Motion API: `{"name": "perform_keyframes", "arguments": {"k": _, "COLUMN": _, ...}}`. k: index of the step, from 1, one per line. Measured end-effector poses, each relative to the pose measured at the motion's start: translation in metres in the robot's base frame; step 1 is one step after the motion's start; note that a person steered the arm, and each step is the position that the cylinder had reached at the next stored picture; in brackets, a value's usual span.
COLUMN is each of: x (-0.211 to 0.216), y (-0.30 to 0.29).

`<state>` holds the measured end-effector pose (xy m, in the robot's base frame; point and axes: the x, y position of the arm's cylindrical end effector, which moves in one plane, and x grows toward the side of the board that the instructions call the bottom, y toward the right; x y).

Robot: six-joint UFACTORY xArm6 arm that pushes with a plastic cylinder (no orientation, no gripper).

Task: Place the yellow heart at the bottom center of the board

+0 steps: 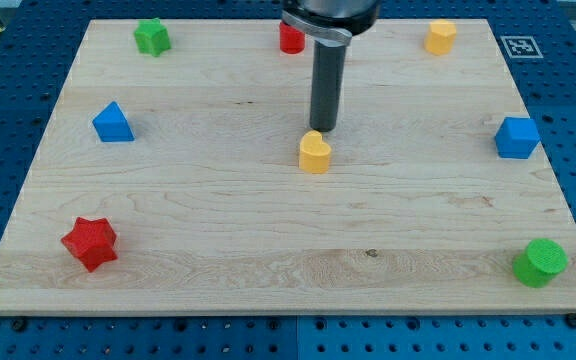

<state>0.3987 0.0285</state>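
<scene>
Near the board's (268, 250) middle we see the yellow heart (314, 153), with my tip (324, 130) just above it toward the view's top, touching or nearly so. We have no jaws, only a rod. Around the edges sit a green star (152, 37), red block (291, 39), yellow block (440, 36), blue triangle (113, 123), blue cube (517, 137), red star (90, 243) and green cylinder (540, 262).

No readable text, numbers or brand names anywhere from my seat. Only sign: a black-and-white square fiducial marker (516, 46) printed at the view's top right corner of the bench (218, 230). Its pattern carries no letters I can make out.
</scene>
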Motion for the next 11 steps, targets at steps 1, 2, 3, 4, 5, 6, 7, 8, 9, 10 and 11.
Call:
{"name": "perform_keyframes", "arguments": {"k": 1, "x": 0.024, "y": -0.014}}
{"name": "perform_keyframes", "arguments": {"k": 2, "x": 0.063, "y": -0.006}}
{"name": "perform_keyframes", "arguments": {"k": 3, "x": 0.093, "y": -0.001}}
{"name": "perform_keyframes", "arguments": {"k": 4, "x": 0.091, "y": -0.001}}
{"name": "perform_keyframes", "arguments": {"k": 5, "x": 0.064, "y": 0.01}}
{"name": "perform_keyframes", "arguments": {"k": 6, "x": 0.075, "y": 0.034}}
{"name": "perform_keyframes", "arguments": {"k": 7, "x": 0.11, "y": 0.034}}
{"name": "perform_keyframes", "arguments": {"k": 8, "x": 0.122, "y": 0.031}}
{"name": "perform_keyframes", "arguments": {"k": 9, "x": 0.125, "y": 0.031}}
{"name": "perform_keyframes", "arguments": {"k": 10, "x": 0.148, "y": 0.031}}
{"name": "perform_keyframes", "arguments": {"k": 11, "x": 0.164, "y": 0.031}}
